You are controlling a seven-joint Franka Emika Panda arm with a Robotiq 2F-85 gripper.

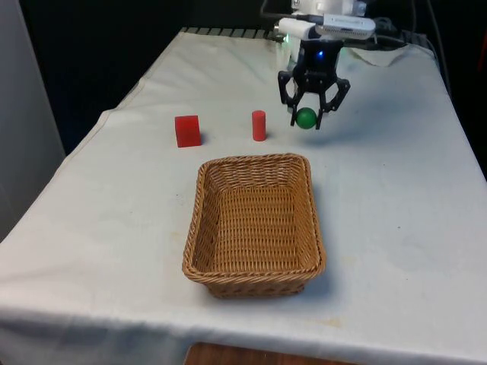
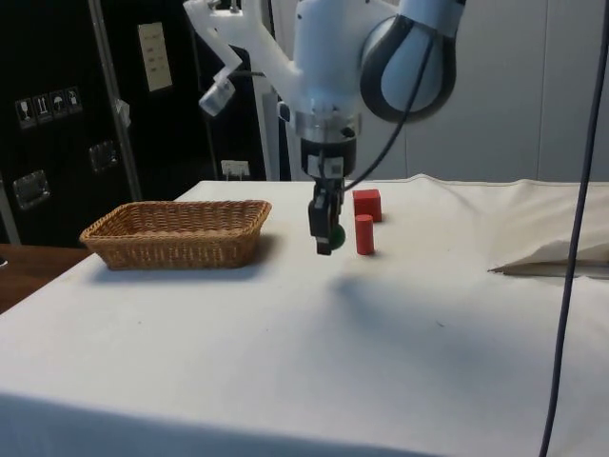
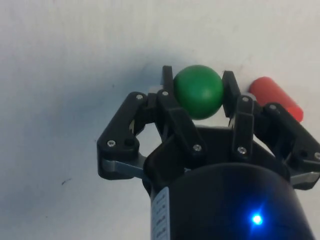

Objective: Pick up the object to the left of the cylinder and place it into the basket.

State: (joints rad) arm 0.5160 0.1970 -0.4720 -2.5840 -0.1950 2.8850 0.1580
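My gripper [image 1: 306,122] is shut on a green ball [image 1: 306,118], whose sides are pinched between the two fingertips [image 3: 167,82]. It hangs low over the cloth, and the ball does not touch it. A red cylinder [image 1: 259,125] stands upright just to the front view's left of the ball, a short gap away. Further left sits a red cube [image 1: 187,130]. The wicker basket [image 1: 255,161] lies nearer the front edge, with nothing in it. From the side, the gripper [image 2: 324,240] and ball [image 2: 336,231] are between the basket [image 2: 176,233] and the cylinder [image 2: 363,234].
The white cloth [image 1: 396,198] lies bare around the basket on both sides. A fold of cloth [image 2: 552,262] rises at the side view's right. The cube [image 2: 366,203] stands behind the cylinder in the side view.
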